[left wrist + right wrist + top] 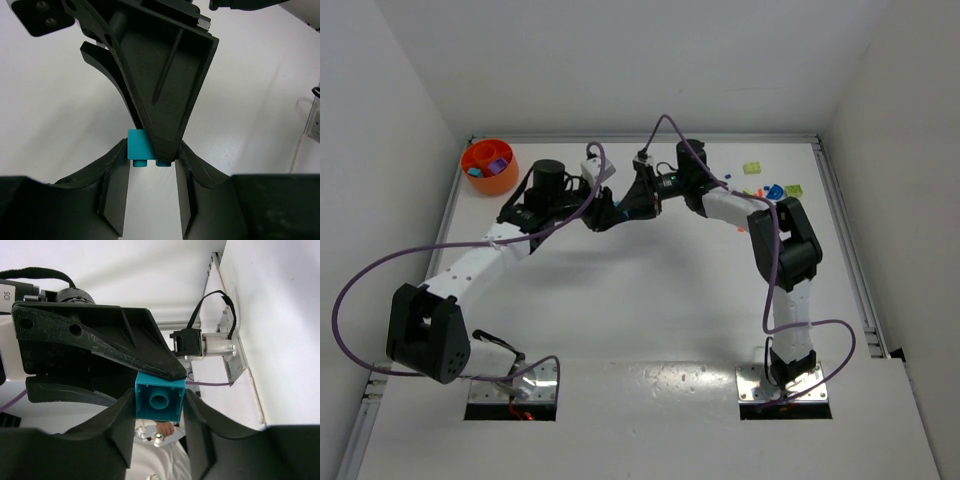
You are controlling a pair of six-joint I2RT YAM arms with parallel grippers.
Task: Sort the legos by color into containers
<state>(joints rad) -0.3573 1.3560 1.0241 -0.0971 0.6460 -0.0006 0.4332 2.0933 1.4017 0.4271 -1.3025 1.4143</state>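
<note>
The left gripper is closed on a teal lego brick, its two fingers pressed against opposite sides of the brick, whose studs point down in the left wrist view. The right gripper pinches the same brick from the opposite direction, and in its own wrist view the brick sits snugly between both fingertips with its hollow underside facing the lens. The two pairs of fingers cross each other around the brick, so one finger of the left gripper lies along the brick's top edge in the right wrist view, while the right gripper's broad finger covers part of the brick in the left wrist view. In the overhead view the two grippers meet tip to tip above the middle of the far half of the white table, clear of its surface. An orange bowl stands in the far left corner, well apart from the grippers, with purple and blue bricks inside it. A scatter of loose legos, yellow-green, blue and orange among them, lies near the far right corner behind the right arm's elbow.
</note>
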